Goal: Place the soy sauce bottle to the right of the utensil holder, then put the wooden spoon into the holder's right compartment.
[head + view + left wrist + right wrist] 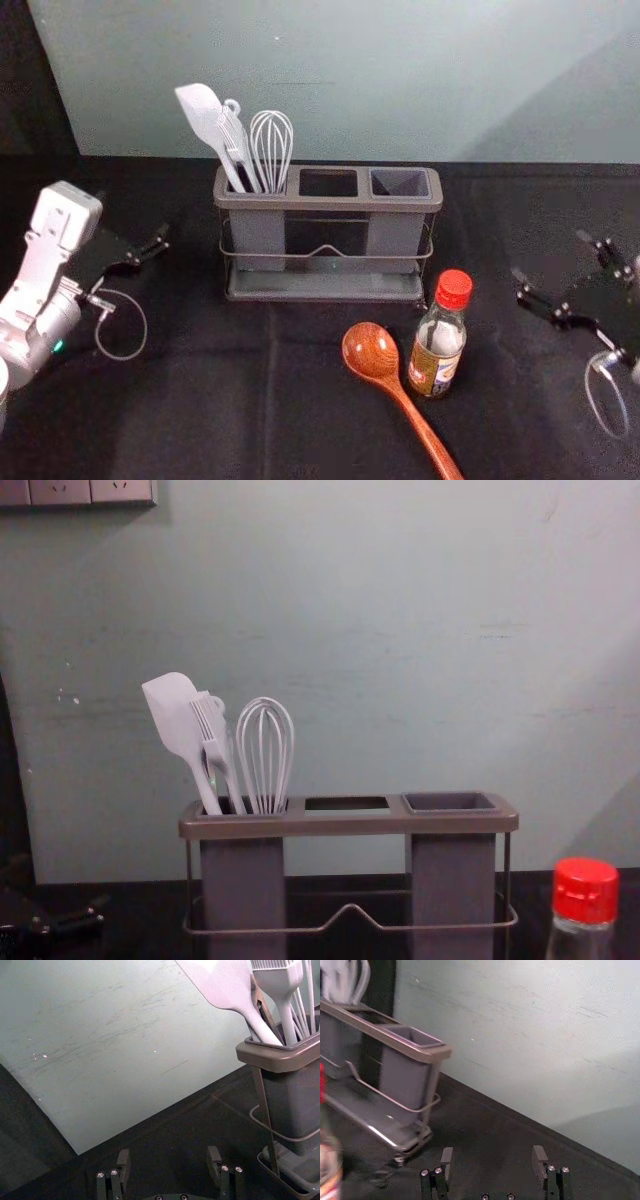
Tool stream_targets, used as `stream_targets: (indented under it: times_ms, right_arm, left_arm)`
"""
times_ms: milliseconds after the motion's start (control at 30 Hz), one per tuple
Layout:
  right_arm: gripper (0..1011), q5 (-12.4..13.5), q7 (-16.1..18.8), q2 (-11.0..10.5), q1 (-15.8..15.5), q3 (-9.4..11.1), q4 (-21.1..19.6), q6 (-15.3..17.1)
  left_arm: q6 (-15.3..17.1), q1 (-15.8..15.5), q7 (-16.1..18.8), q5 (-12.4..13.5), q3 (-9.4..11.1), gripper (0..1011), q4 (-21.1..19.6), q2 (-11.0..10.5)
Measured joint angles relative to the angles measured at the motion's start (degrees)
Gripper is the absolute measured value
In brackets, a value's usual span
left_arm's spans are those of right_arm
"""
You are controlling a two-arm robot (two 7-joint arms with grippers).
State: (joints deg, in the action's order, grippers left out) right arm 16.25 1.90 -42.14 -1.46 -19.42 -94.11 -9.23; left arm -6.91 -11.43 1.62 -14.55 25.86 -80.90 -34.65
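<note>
Head view: left claw (pixel 169 1155) and right claw (pixel 493 1154) gape empty toward the black tabletop (pixel 230 400)'s side edges; step one, I'd say: the right must grasp the red-capped glass bottle (pixel 440 340).

Black cloth (pixel 510 400) opens a lane right of the soy sauce bottle (pixel 440 342), an obstacle beside the wooden spoon (pixel 371 350).
</note>
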Motion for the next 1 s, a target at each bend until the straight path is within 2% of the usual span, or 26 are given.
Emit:
stream_targets:
  times_ms: [133, 233, 333, 367, 500, 700, 1000]
  right_arm:
    - [1002, 3.4, 2.2, -1.4, -3.4, 2.1, -2.8, -1.6]
    - [1003, 6.9, 4.6, -2.0, -6.2, 4.1, -5.3, -3.6]
    - [1002, 9.8, 7.1, -2.0, -7.8, 5.2, -7.0, -6.2]
    - [1002, 9.8, 7.1, -2.0, -7.8, 5.2, -7.0, -6.2]
    - [1002, 12.9, 10.7, -1.4, -8.8, 5.8, -8.9, -8.7]
    - [1003, 14.5, 14.2, -0.2, -8.9, 5.5, -10.7, -10.1]
    - [1002, 13.9, 17.5, 2.1, -7.4, 2.8, -11.0, -9.1]
  left_arm:
    - [0.0, 0.0, 0.0, 0.0, 0.0, 1005, 0.0, 0.0]
    - [0.0, 0.0, 0.0, 0.0, 0.0, 1005, 0.0, 0.0]
    - [0.0, 0.0, 0.0, 0.0, 0.0, 1005, 0.0, 0.0]
    - [0.0, 0.0, 0.0, 0.0, 0.0, 1005, 0.0, 0.0]
    - [0.0, 0.0, 0.0, 0.0, 0.0, 1005, 0.0, 0.0]
    - [0.0, 0.0, 0.0, 0.0, 0.0, 1005, 0.0, 0.0]
    - [0.0, 0.0, 0.0, 0.0, 0.0, 1005, 0.0, 0.0]
